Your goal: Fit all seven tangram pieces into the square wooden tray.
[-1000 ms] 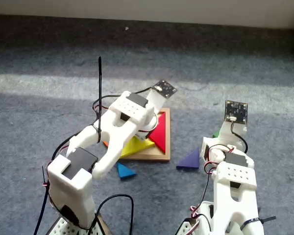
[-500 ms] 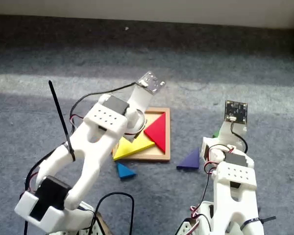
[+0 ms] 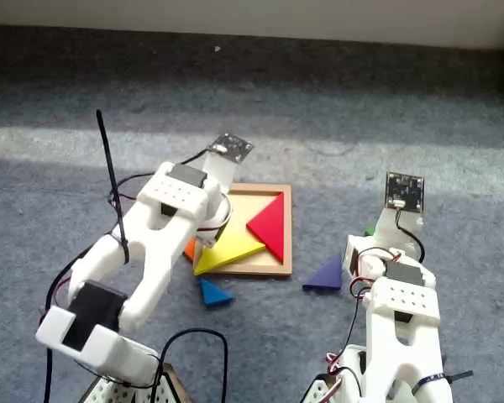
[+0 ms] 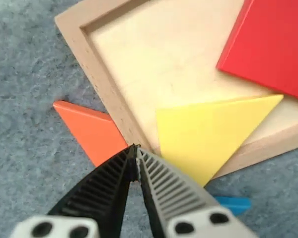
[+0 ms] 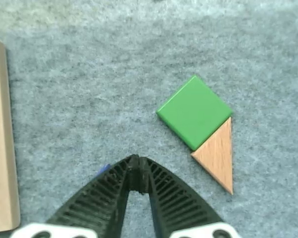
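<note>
Left gripper (image 4: 135, 152) closed at tray (image 4: 96, 85) rim beside orange piece (image 4: 93, 131)

Closed right pincer (image 5: 137, 161) near green square (image 5: 194, 112) touching tan triangle (image 5: 217, 157).

The high camera sits above and behind both arms, looking down and forward across the carpet (image 3: 403, 126), with the tray (image 3: 287, 243) at mid-distance. Each wrist camera peers down along its own fingers from very close. The one over the left gripper (image 4: 134, 151) shares the tray's left side and the yellow triangle (image 4: 208, 134) with the high view. The one over the right gripper (image 5: 134, 161) shares the tray's right edge and the green square (image 5: 194, 112).
</note>
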